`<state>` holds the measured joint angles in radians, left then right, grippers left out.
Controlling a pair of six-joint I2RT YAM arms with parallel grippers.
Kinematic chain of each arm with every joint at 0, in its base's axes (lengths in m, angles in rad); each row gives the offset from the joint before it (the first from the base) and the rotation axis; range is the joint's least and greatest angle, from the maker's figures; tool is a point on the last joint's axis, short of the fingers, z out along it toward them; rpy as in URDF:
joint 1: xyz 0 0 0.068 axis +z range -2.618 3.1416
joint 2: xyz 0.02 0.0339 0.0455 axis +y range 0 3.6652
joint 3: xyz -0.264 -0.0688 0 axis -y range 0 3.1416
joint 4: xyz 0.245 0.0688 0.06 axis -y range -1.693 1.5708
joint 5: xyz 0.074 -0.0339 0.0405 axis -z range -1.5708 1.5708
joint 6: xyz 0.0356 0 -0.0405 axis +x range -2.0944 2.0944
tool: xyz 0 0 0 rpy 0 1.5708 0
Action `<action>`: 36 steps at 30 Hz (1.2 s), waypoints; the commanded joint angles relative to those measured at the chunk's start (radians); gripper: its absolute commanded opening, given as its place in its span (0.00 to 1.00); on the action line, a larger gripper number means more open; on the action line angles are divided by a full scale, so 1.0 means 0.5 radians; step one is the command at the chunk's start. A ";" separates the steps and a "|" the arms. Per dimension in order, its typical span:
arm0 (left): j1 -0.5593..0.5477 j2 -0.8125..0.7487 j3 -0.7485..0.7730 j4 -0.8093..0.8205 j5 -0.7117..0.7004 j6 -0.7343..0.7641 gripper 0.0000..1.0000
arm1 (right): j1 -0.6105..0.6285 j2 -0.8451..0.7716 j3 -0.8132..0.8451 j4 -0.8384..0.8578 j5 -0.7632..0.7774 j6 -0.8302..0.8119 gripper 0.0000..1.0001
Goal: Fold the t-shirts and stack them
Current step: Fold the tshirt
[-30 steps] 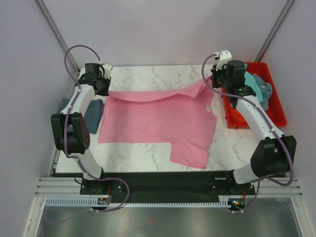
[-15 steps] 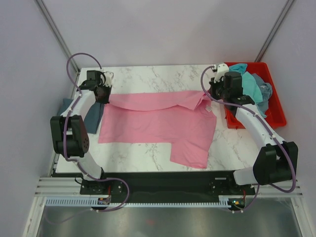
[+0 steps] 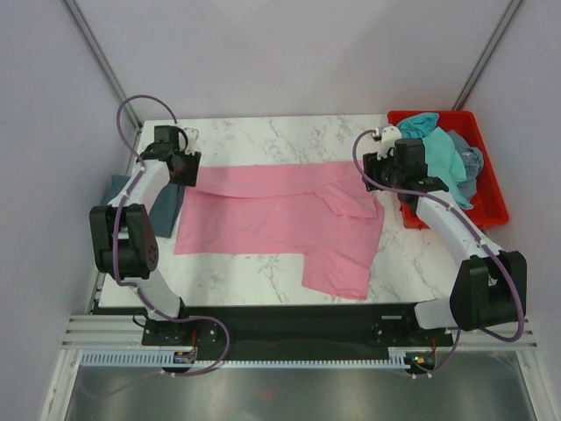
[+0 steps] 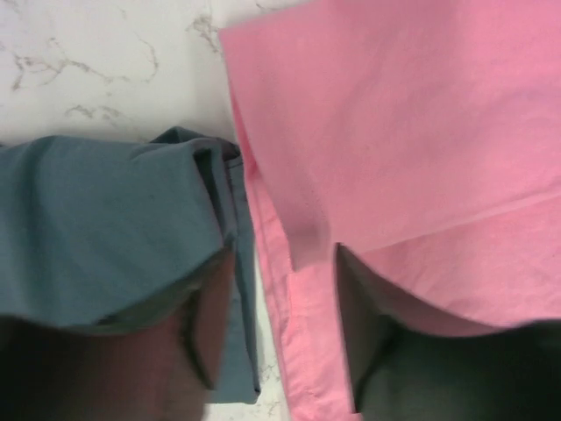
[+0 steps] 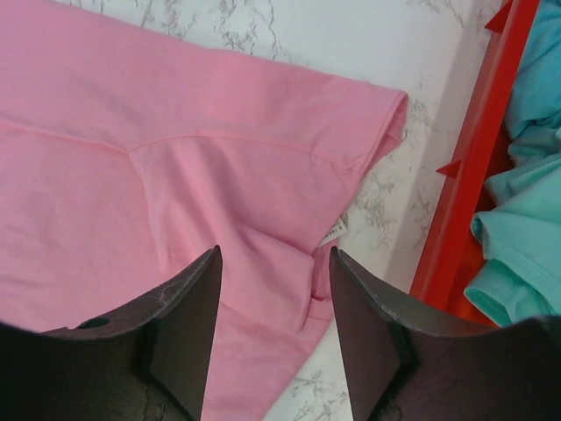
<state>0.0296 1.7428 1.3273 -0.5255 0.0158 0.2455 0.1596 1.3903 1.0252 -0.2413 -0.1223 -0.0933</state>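
Over the worktop, seen from above, the pink shirt lies spread in the middle with its far edge turned toward the near side. The flap looks ragged at the right, by the collar. The left end effector sits at the flap's left end and the right end effector at its right end, near the red crate that holds a turquoise shirt and a grey-blue shirt.

From the left wrist, the end effector stands open, with a corner of the pink flap lying loose in the gap. A slate-blue shirt lies just beside it. Closing here could nip both cloths together and drag the blue one along.

From the right wrist, the end effector is also open, holding nothing, above pink cloth near the white neck label. The crate wall is close, so a sideways sweep could knock it. The bunched collar, if left unsmoothed, would likely make the next fold lumpy and crooked.
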 commanded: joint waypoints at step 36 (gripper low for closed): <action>-0.111 -0.062 -0.084 -0.204 0.471 -0.604 0.64 | 0.537 0.809 0.226 0.105 0.017 -0.399 0.39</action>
<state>-0.0265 1.7065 1.2644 -0.6266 0.2214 -0.0223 0.4164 1.7859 1.0878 -0.1997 -0.1368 -0.2707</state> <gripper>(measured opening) 0.650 0.405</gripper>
